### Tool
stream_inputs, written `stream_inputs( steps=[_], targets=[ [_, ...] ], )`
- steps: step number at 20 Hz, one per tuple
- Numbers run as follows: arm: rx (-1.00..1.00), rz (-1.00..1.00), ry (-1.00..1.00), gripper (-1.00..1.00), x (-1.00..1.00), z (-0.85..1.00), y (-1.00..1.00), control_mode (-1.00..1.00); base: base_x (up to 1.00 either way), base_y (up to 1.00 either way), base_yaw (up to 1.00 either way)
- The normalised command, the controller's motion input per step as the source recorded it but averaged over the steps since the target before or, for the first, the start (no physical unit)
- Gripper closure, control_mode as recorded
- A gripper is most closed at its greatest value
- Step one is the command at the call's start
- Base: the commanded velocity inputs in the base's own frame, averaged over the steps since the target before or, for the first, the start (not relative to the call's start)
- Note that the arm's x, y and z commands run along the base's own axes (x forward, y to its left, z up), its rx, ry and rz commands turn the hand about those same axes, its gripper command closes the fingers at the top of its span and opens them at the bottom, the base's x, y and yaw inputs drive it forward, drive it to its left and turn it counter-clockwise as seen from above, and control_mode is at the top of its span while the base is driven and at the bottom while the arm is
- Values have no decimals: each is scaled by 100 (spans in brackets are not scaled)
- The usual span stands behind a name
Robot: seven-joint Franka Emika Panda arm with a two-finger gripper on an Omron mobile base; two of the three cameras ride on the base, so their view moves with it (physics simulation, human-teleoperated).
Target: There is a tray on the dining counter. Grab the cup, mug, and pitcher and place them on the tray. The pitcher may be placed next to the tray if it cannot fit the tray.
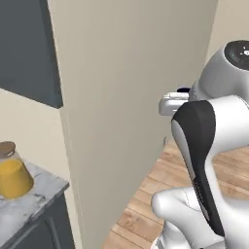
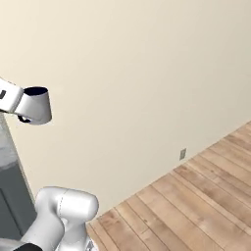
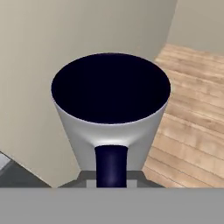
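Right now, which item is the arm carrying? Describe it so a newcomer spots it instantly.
Start at the beige wall above the wood floor: held up in front of it by the gripper is the mug. It is pale grey-white with a dark navy inside and handle, unlike the yellow-orange pitcher standing on the marble counter.

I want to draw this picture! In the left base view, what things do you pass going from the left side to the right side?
Yellow pitcher on the marble counter → tall beige wall panel → wooden floor → the robot's white arm.
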Motion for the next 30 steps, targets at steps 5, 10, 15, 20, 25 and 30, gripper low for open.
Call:
stream_inputs(
  steps=[5, 10, 15, 20, 25, 30],
  targets=[
    [0, 0, 0, 100, 0, 0, 0, 100, 1, -40, -72],
    [0, 0, 0, 100, 0, 0, 0, 100, 43, -12, -54],
    [0, 0, 0, 100, 0, 0, 0, 100, 98, 0, -26],
    [0, 0, 0, 100, 0, 0, 0, 100, 100, 0, -18],
    [0, 0, 0, 100, 0, 0, 0, 100, 100, 0, -20],
    [0, 0, 0, 100, 0, 0, 0, 100, 100, 0, -24]
  ],
)
